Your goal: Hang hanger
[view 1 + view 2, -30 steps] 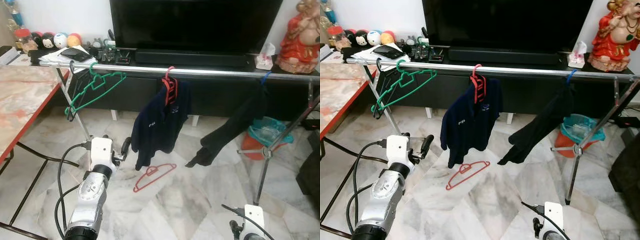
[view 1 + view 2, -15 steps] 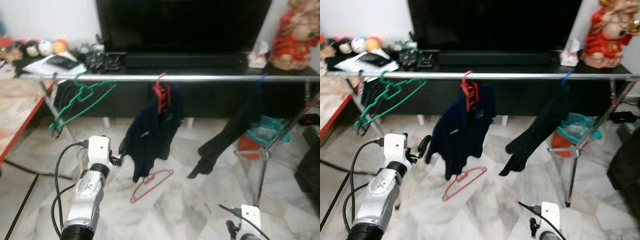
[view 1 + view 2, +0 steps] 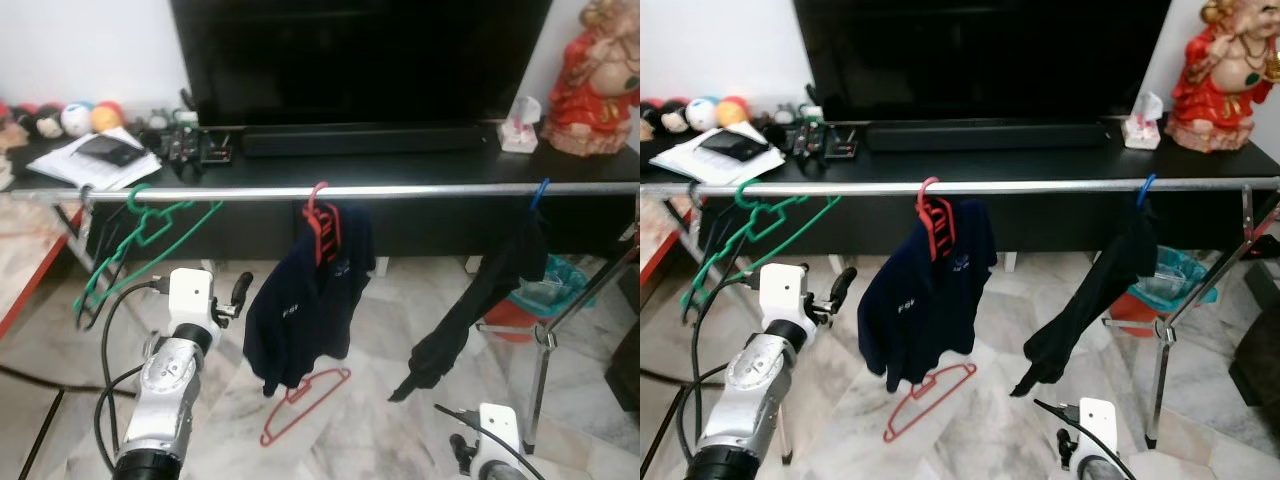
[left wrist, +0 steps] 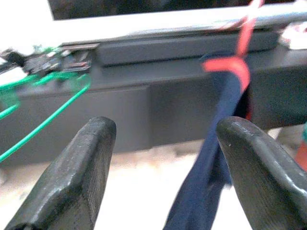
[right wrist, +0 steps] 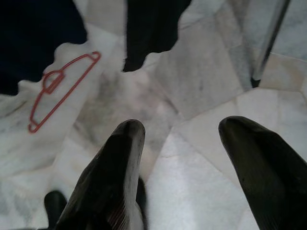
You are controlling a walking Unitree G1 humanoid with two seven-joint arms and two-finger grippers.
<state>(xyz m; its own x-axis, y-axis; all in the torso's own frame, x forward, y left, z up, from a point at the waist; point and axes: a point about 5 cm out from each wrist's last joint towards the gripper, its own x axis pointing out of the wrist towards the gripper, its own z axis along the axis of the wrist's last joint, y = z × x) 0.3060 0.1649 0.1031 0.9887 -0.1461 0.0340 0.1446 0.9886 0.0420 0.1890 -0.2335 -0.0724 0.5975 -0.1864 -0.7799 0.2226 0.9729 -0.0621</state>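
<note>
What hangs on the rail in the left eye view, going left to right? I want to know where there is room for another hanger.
Black hanger → green hanger → red hanger with the navy shirt → blue hanger with the black garment.

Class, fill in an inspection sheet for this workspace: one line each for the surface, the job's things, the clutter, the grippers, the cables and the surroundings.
Surface: marble floor, pale and veined.
Job's things: red hanger lying on the floor; rail carries a black hanger, a green hanger, a navy shirt and a black garment.
Clutter: papers and small items on the TV cabinet.
Grippers: left gripper raised and open, holding nothing; right gripper low and open over the floor.
Cables: black cable looping beside the left arm.
Surroundings: television, red statue, orange bucket.
</note>
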